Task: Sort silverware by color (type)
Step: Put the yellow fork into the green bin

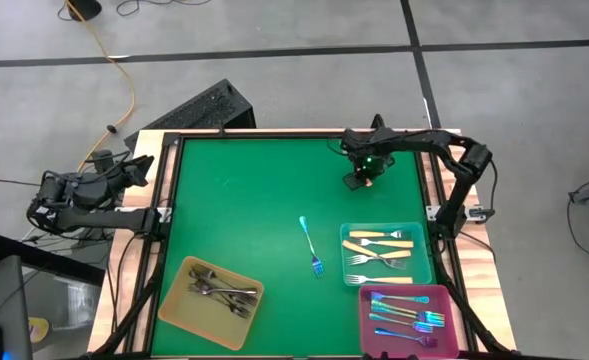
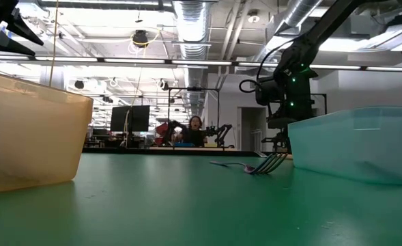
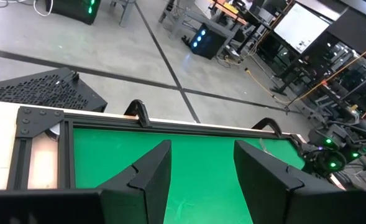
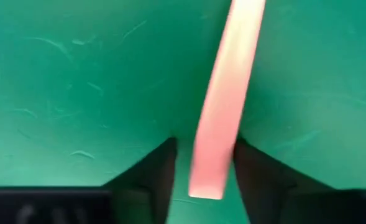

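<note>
My right gripper points down at the far right of the green mat, open. A cream-handled fork's handle lies between its fingers, and the fork's head is out of view. An iridescent blue fork lies flat mid-mat. Dark-grey forks lie in the yellow tray. Cream-handled forks lie in the teal tray. Iridescent forks lie in the pink tray. My left gripper waits open beyond the table's left edge. My right gripper comes from above with its fingers across the cream handle near its free end. One finger lies at the handle's edge, and green mat shows between the other finger and the handle. I cannot tell whether it touches the handle.
The three trays stand along the near edge, yellow at the left, teal and pink at the right. A black frame rims the mat. The mat's far left and far middle are bare. A person shows in the room far behind the table.
</note>
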Controlling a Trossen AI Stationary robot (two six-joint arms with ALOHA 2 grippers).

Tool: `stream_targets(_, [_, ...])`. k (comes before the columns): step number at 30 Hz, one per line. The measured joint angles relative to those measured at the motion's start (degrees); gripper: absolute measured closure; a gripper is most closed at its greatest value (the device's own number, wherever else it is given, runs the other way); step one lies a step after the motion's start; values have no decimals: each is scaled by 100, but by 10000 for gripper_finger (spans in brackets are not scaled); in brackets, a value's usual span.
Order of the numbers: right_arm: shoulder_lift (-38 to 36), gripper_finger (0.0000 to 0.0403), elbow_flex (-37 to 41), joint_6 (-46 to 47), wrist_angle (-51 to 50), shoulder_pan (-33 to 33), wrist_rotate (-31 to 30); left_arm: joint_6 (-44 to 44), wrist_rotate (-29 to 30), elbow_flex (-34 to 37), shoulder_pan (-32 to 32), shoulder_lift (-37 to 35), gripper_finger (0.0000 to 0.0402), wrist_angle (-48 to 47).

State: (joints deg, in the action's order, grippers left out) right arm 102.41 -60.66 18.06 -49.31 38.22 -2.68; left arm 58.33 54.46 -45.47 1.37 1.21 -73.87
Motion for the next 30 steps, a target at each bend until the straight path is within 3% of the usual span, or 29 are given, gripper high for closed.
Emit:
stream_targets(5, [0,307,-10,2,-69,-79,4,0,-2,0,0,0,243,0])
stream_targets(13, [18,309,-302,-6,-204,-424,123,0,-4,0,0,0,243,0])
stream_targets(30, [9,309,-1650,-287,-105,-2027,177,0,-7,0,0,0,243,0])
